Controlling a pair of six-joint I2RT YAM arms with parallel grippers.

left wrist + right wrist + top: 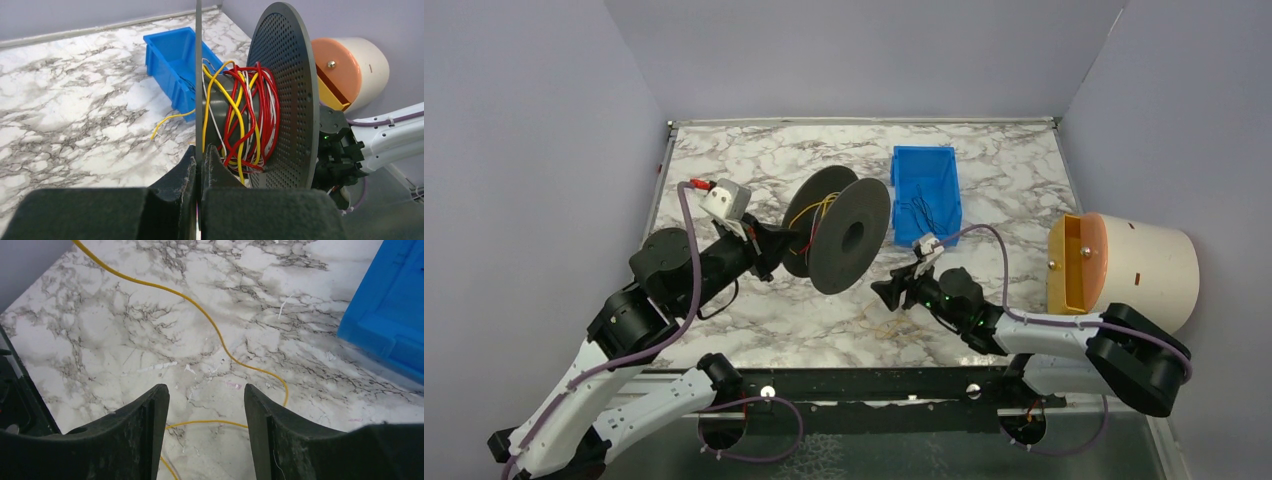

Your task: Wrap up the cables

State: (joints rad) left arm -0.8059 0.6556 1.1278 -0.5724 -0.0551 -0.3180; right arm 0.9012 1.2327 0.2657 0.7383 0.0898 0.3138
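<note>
— Where's the reel (842, 228)?

— Above the middle of the marble table (724, 330), held up on edge. The left gripper (199, 161) is pinched tight on the rim of one flange. From the left wrist view that flange is a thin line between the two fingers. The perforated flange (285, 90) sits on the far side of the hub.

— Anything on it?

— Red, yellow and white wire (247, 117), wound loosely round the hub. One yellow cable (220, 342) trails off onto the marble and curves along the near side of the table.

— And the right gripper (205, 402)?

— Low over the table, near and to the right of the reel, fingers spread wide with nothing between them. The yellow cable on the marble passes right beneath the gap.

— The containers?

— A blue bin (926, 188) sits just beyond the reel toward the far right, open-topped, with a few thin dark wires (921, 210) lying in its near end. At the right edge a cream drum (1142, 262) lies on its side, its orange end facing the reel. What it holds, I cannot tell.
</note>
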